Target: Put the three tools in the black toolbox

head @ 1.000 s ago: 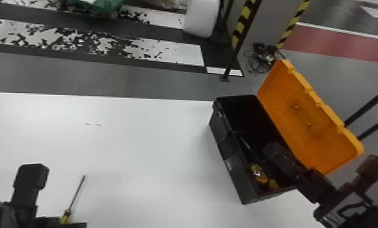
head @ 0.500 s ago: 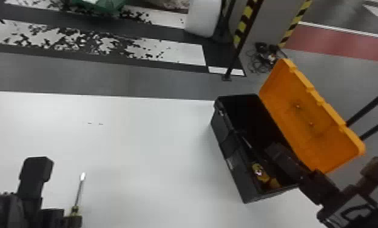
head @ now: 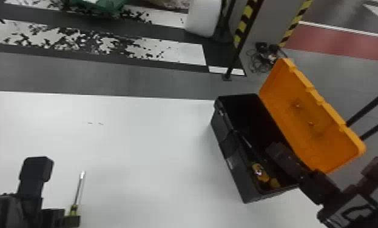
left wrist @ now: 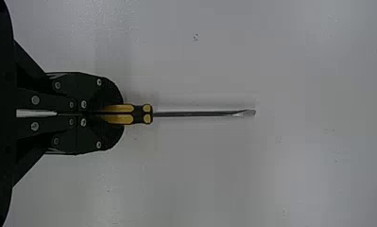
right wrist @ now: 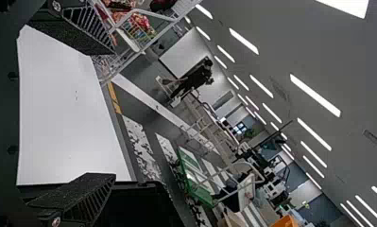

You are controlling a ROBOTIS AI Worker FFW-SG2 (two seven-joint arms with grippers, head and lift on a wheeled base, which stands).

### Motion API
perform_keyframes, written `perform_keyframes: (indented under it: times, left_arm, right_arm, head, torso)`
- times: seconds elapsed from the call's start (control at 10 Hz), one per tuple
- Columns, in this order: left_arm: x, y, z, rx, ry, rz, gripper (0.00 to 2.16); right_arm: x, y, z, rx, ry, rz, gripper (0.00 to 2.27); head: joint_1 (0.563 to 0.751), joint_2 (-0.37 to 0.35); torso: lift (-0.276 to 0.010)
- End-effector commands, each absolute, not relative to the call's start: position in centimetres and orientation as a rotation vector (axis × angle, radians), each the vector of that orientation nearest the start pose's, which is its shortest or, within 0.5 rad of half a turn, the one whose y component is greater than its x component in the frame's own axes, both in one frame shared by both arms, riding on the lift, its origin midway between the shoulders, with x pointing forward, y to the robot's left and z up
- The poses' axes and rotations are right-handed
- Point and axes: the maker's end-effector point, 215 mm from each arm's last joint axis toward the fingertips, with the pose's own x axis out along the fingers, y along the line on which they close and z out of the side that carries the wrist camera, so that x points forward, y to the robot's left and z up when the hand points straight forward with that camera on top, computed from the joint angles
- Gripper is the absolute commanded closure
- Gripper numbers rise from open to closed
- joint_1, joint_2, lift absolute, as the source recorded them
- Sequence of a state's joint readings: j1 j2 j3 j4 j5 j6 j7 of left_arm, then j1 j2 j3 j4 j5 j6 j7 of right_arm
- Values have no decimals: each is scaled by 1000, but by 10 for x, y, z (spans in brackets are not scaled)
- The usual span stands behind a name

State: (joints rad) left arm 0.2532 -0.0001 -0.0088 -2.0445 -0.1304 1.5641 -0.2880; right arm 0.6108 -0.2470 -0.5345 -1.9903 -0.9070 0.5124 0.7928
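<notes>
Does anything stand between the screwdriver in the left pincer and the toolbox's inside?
Nothing visible stands on the table between the screwdriver and the toolbox, but one finger of the right pincer hangs over part of its opening.

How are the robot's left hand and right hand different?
The left hand is shut on a yellow-and-black screwdriver, but the right hand is open, with nothing between its fingers. The left hand is over the white table, while the right hand is by the toolbox. Both hands are black and have two fingers.
</notes>
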Motion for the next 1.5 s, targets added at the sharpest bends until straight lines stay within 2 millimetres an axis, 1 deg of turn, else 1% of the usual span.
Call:
perform_keyframes:
  times: [0.0,0.1,0.3,0.4,0.5,0.6,0.7,0.8,1.0,1.1,1.2,1.4]
  left_arm:
    - [299,197,-567,-107,1312,-153,1740]
    - [314,195,-553,-105,1269,-158,1740]
    - [338,179,-526,-128,1194,-207,1740]
    - [349,165,-515,-151,1168,-252,1740]
    - [354,143,-507,-209,1155,-326,1740]
    - [353,119,-505,-258,1161,-404,1740]
    - [342,94,-507,-300,1186,-490,1740]
    - [331,76,-508,-357,1208,-568,1740]
    - [310,45,-499,-463,1225,-708,1740]
    - [305,38,-497,-472,1227,-734,1740]
    - [304,34,-491,-488,1219,-760,1740]
    - [296,25,-476,-499,1190,-809,1740]
  right_arm:
    - [353,-320,-346,640,224,527,76]
    - [353,-319,-344,632,224,528,76]
    - [353,-318,-343,620,230,529,76]
    - [354,-313,-346,616,258,532,76]
    - [356,-305,-343,604,269,543,76]
    - [357,-298,-340,597,275,552,76]
    - [358,-293,-341,588,293,557,76]
    - [358,-292,-343,586,304,556,76]
    - [359,-294,-347,577,315,546,76]
    - [358,-294,-351,578,326,544,76]
    - [356,-290,-354,583,343,549,76]
    - [354,-279,-361,592,373,567,76]
  head:
    - [695,-223]
    - [695,-219]
    - [695,-214]
    - [695,-221]
    - [695,-233]
    - [695,-240]
    - [695,-260]
    - [695,-297]
    - [695,-350]
    - [695,-350]
    - [695,-350]
    - [695,-350]
  torso:
    - [-55]
    - [-55]
    - [-55]
    - [-55]
    - [-55]
    - [-55]
    - [-55]
    - [-55]
    - [-55]
    - [-55]
    - [-55]
    - [-55]
